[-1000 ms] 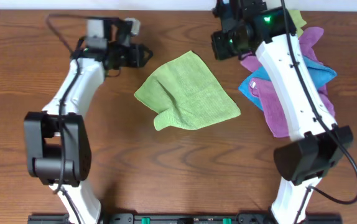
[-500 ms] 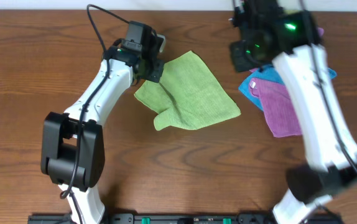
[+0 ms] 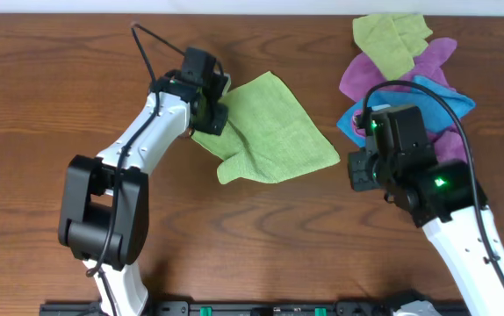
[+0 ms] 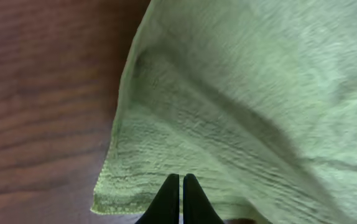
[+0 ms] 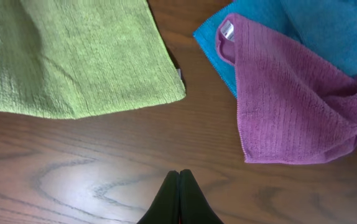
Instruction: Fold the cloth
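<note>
1. Lime-green and fuzzy, the cloth lies spread on the wooden table a little above the middle, its near-left corner turned over on itself.
2. Over at the cloth's left corner sits the left gripper. From its own camera the black fingertips are pressed tight together with no gap, above the fabric just inside the hem, and they hold nothing.
3. The right gripper hangs to the right of the cloth, clear of it. Its jaws are squeezed fully together and hold nothing, with bare wood beneath the tips.
4. Just right of the cloth is a heap of others: a purple cloth lapped over a blue cloth, and a duller olive-green cloth at the far edge.
</note>
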`<action>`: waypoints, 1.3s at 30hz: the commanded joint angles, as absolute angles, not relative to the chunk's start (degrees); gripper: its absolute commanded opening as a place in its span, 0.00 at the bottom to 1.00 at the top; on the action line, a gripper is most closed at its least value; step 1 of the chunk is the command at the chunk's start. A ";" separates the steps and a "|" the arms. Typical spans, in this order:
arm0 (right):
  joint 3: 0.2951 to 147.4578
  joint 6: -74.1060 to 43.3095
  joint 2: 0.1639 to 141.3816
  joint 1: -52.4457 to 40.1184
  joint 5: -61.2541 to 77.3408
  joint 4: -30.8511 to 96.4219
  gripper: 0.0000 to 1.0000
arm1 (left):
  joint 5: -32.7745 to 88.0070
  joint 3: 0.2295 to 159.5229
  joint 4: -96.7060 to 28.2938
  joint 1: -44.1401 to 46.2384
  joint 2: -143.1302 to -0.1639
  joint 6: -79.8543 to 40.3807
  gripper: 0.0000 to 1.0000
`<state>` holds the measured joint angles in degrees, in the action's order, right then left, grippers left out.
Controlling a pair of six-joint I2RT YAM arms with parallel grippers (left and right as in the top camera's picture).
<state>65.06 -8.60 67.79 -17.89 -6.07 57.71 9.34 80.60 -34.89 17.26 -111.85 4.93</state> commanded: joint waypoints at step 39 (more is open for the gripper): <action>61.45 -14.76 77.06 -21.76 8.56 47.05 0.02 | -0.25 74.13 -0.95 3.20 -126.87 9.04 0.06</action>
